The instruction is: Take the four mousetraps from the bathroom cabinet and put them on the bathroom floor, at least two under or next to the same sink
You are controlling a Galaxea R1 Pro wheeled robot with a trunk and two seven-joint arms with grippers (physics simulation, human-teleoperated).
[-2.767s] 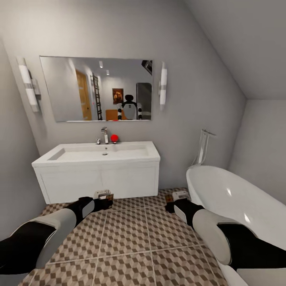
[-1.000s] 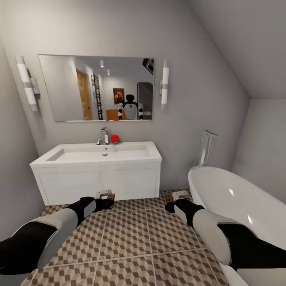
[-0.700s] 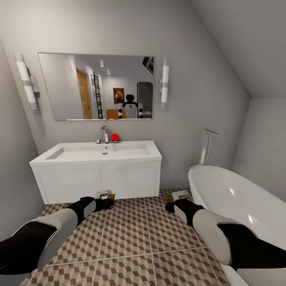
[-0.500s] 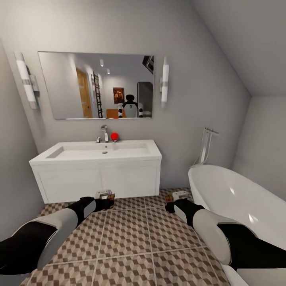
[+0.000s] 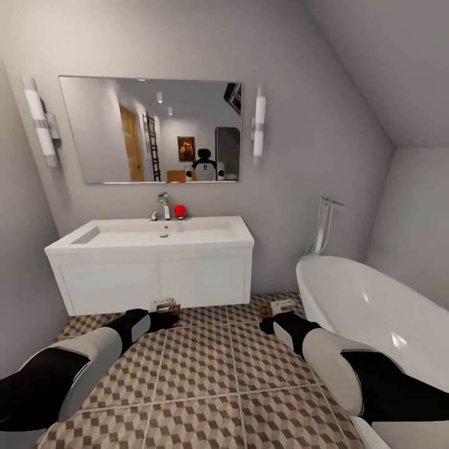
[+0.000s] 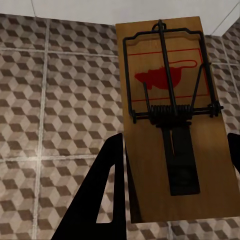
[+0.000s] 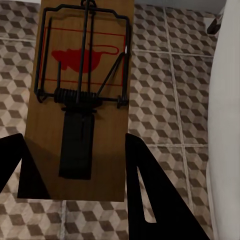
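While both arms are held out low over the bathroom floor (image 5: 206,368) in front of the white sink vanity (image 5: 153,265), a mousetrap (image 6: 172,120) is clamped between the fingers of the left gripper (image 5: 165,310), just before the vanity's base. A second mousetrap (image 7: 82,100) is gripped likewise by the right gripper (image 5: 277,310), between the vanity and the white bathtub (image 5: 374,318). Each trap is carried above the cube-patterned tiles, with its wire bar and red mouse print facing the wrist camera.
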